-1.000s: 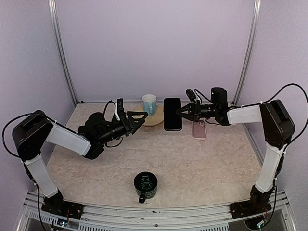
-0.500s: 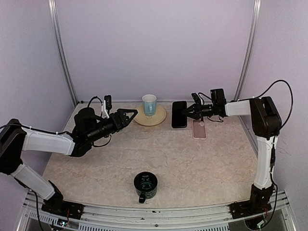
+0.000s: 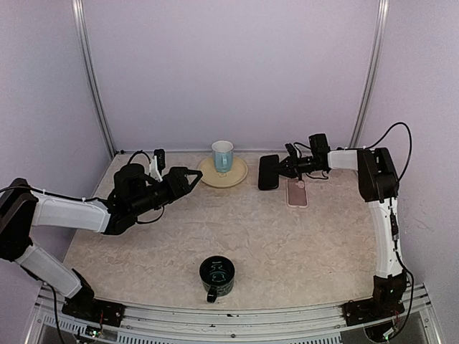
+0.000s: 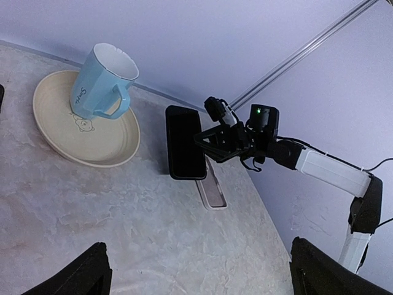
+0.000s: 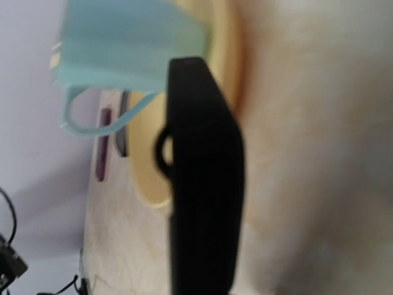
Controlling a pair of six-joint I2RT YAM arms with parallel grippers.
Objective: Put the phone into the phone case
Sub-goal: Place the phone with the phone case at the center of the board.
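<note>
Your right gripper (image 3: 284, 168) clamps phone (image 3: 268, 173) near far edge, just left of case (image 3: 297, 193) lying flat on mottled beige table (image 3: 301, 244). Your left gripper (image 3: 192, 178) gapes wide. Lilac walls (image 3: 229, 72) around.

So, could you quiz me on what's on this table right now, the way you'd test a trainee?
1. True or false: the phone already sits in the phone case.
2. The blue mug stands on: A) the plate; B) the bare table; C) the phone case.
3. Fill in: the ___ gripper is open and holds nothing.

Key
1. False: the right gripper holds the phone; the phone case lies on the table.
2. A.
3. Left: the left gripper.
</note>
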